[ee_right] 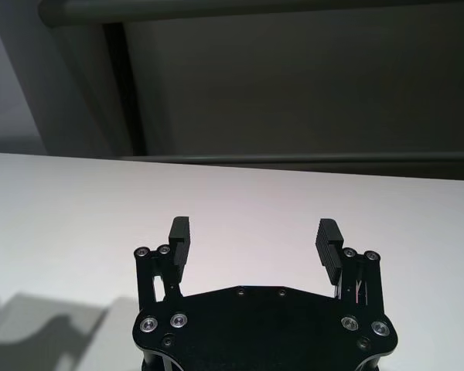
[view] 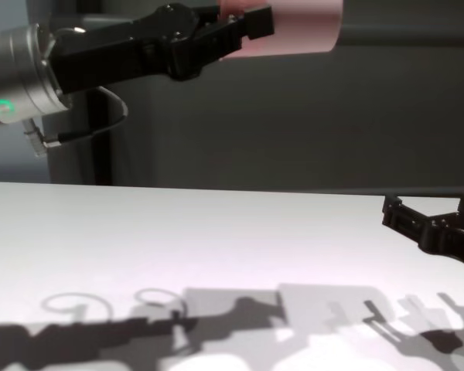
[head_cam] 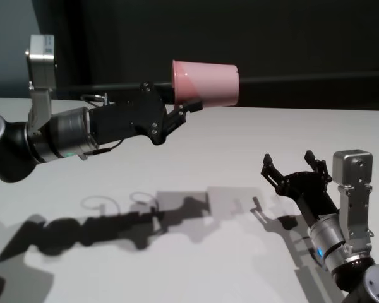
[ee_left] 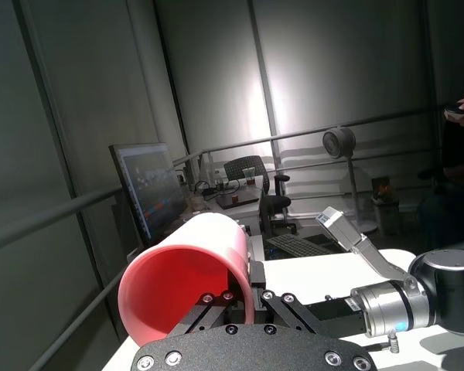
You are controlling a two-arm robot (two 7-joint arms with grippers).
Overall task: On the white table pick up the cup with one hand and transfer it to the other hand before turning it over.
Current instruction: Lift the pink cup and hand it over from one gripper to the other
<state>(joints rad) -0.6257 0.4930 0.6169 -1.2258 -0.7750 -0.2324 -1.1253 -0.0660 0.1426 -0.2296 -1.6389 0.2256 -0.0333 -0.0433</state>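
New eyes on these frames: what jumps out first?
The pink cup, held on its side high above the white table by the left hand, which grips it at the rim, mouth facing back toward the arm. Next, the right hand, low over the table on the right, open and holding nothing. Both arms cast hard shadows on the tabletop.

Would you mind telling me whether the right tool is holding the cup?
No, the right tool is open and empty low over the table, while the left tool holds the cup aloft.
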